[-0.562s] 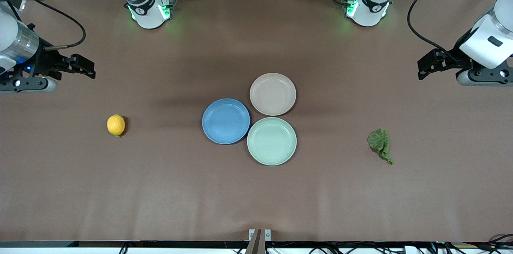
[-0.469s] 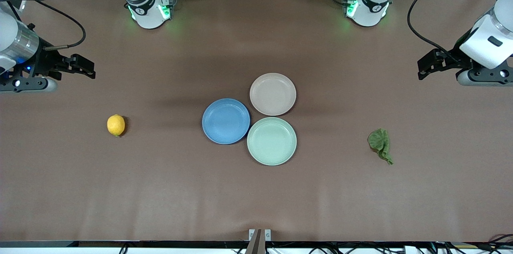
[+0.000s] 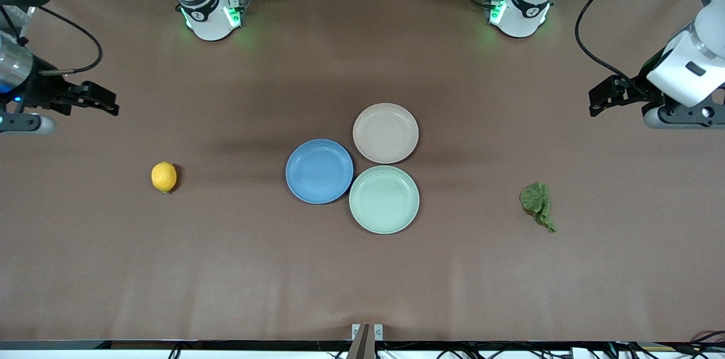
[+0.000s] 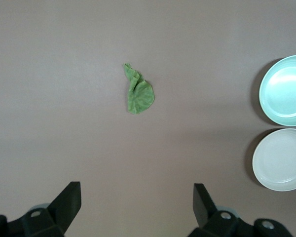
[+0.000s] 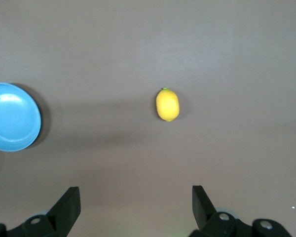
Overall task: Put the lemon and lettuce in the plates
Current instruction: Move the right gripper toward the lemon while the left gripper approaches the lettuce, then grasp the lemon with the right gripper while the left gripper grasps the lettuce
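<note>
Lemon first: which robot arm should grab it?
The right arm. Its hand is open over the lemon's end of the table; the left hand is up by the lettuce.

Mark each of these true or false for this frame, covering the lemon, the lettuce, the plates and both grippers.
1. The lemon lies on the bare table toward the right arm's end. True.
2. The lettuce is in the blue plate. False: it lies on the table toward the left arm's end.
3. The left gripper is open and holds nothing. True.
4. The right gripper is shut on the lemon. False: it is open, above the table.
5. The beige-pink plate holds nothing. True.
</note>
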{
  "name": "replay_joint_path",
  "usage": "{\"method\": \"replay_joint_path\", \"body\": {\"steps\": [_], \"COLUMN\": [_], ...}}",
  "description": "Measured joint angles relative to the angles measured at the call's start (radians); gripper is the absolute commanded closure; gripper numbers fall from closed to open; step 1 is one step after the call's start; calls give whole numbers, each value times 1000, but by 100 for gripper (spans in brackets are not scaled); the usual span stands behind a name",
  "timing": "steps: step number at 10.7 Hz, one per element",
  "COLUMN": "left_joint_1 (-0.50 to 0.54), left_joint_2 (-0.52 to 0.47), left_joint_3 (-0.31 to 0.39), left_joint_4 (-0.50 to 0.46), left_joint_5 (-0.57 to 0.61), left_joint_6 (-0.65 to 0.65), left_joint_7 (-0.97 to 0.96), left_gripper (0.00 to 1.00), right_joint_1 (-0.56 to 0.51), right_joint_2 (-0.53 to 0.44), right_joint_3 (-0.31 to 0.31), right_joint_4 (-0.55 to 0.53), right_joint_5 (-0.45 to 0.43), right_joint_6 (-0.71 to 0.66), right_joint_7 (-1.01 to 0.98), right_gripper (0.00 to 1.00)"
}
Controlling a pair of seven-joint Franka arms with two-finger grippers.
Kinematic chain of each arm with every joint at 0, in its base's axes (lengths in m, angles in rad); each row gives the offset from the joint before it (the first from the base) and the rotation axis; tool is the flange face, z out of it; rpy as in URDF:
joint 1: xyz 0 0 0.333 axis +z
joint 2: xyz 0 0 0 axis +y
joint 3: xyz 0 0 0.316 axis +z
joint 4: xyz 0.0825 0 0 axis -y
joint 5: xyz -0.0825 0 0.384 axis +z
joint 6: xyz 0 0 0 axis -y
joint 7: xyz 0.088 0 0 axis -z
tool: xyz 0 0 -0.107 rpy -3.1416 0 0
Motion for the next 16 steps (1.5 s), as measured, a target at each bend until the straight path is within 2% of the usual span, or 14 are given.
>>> {"method": "replay_joint_path", "body": {"steps": [2,4,7,8,10,12,14,16], "left_joint_1": [0,7,12,12,12,12,14,17], "left_joint_2": [42,75,125,158,238,314,387,456], "left_joint_3": [0,1,1,1,2,2,2,5], "left_joint_4": [-30,-114,-320,-359,-376,-376,-363,-332], "left_joint_5": [0,3,4,4,9,75,124,188], "left_joint_6": [33,166,474,529,607,682,732,765], "left_joint_7": [0,0,0,0,0,0,0,0], "left_gripper": [0,0,0,0,0,0,0,0], "right_joint_1": [-15,-30,-61,-60,-59,-62,-78,-83], "right_joint_2": [11,48,136,158,184,212,259,319], "right_joint_3": [-7,-18,-24,-22,-19,-21,-24,-24], "right_joint_4": [0,-18,-151,-211,-326,-414,-435,-438], "right_joint_5": [0,0,1,1,1,1,7,75], "right_joint_6": [11,74,363,459,622,748,808,827], "right_joint_7": [-75,-157,-305,-324,-350,-411,-461,-476], "right_gripper": [0,0,0,0,0,0,0,0]}}
